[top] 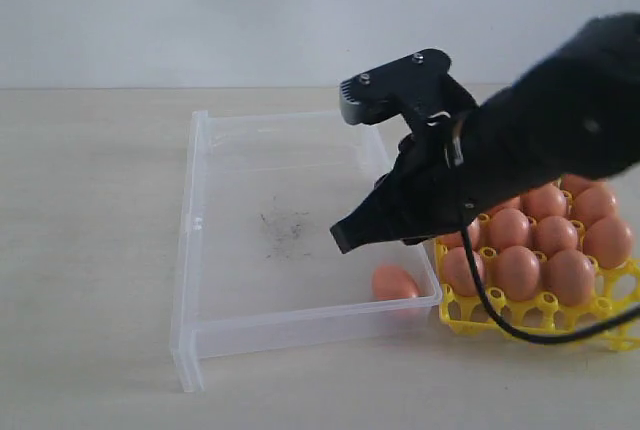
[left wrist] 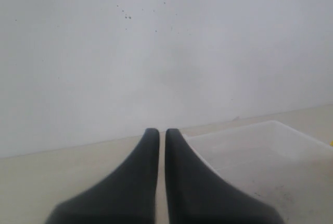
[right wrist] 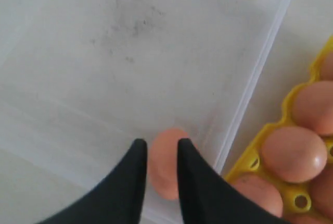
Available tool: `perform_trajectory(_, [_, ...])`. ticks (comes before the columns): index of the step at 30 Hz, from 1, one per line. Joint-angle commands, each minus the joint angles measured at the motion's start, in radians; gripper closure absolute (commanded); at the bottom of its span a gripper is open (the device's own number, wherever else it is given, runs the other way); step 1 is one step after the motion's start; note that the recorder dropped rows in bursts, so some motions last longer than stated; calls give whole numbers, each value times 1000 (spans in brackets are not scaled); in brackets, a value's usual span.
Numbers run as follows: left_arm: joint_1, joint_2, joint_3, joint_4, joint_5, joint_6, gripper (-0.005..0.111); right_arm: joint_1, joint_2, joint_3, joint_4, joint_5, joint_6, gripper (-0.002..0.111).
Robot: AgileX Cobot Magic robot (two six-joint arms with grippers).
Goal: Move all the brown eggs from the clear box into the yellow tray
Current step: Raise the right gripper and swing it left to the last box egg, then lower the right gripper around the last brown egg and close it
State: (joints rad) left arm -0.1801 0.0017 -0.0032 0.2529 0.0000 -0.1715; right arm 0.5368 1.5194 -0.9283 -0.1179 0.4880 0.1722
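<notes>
A lone brown egg (top: pixel 395 282) lies on its side in the near right corner of the clear box (top: pixel 188 250), close against the two walls that meet there. The box, a shallow transparent rectangle with low walls and a lip along its near end, sits flat on the pale tabletop (top: pixel 90 200), with dark specks (top: pixel 285 225) smudging the middle of its floor. Just beside its right wall stands the yellow tray (top: pixel 545 318), a bright lattice of round cups, where the other brown eggs (top: pixel 518 272), smooth and orange-brown, sit one to a cup, packed side by side. The tray's far part is hidden from view.
</notes>
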Motion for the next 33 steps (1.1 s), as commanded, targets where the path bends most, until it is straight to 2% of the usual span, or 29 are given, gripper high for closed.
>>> perform_trajectory(1, [-4, -2, 3, -2, 0, 1, 103, 3, 129, -183, 44, 337, -59, 60])
perform_trajectory(3, [-4, -2, 3, -2, 0, 1, 103, 3, 189, -254, 68, 436, -59, 52])
perform_trajectory(9, [-4, -2, 3, -2, 0, 1, 103, 3, 338, -438, 109, 592, -77, 69])
perform_trajectory(15, [-4, -2, 3, -2, 0, 1, 103, 3, 447, -542, 107, 646, -109, 70])
perform_trajectory(21, [-4, -2, 3, -2, 0, 1, 103, -20, 505, -561, 96, 663, -126, 70])
perform_trajectory(23, [-4, -2, 3, -2, 0, 1, 103, -30, 507, -561, 83, 663, -126, 68])
perform_trajectory(27, [-4, -2, 3, -2, 0, 1, 103, -32, 507, -561, 76, 663, -126, 53])
perform_trajectory(33, [-4, -2, 3, -2, 0, 1, 103, -32, 536, -559, 68, 651, -126, 53])
